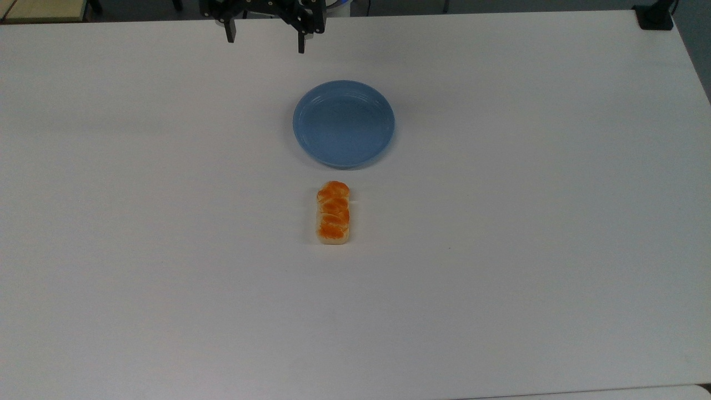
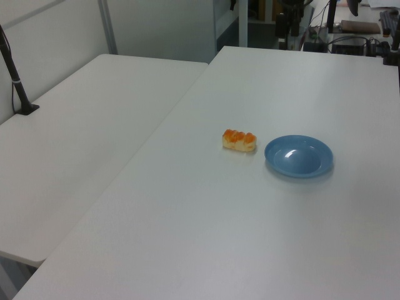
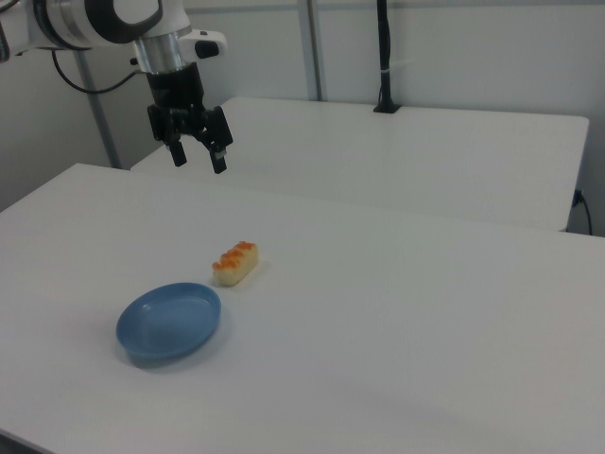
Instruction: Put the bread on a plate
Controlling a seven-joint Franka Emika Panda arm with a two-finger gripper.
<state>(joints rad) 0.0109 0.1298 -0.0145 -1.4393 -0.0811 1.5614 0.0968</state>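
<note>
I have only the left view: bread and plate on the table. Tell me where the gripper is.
Observer: In the right view the gripper hangs in the air above the table, touching nothing.
Operator: Give me the state of the jaws.
Observer: Open, set wide apart, with nothing between them.
Operator: Place it against the plate.
Observer: In the top view it is at the picture's top edge, on the far side of the plate from the bread, and off toward the top view's left of the plate.
</note>
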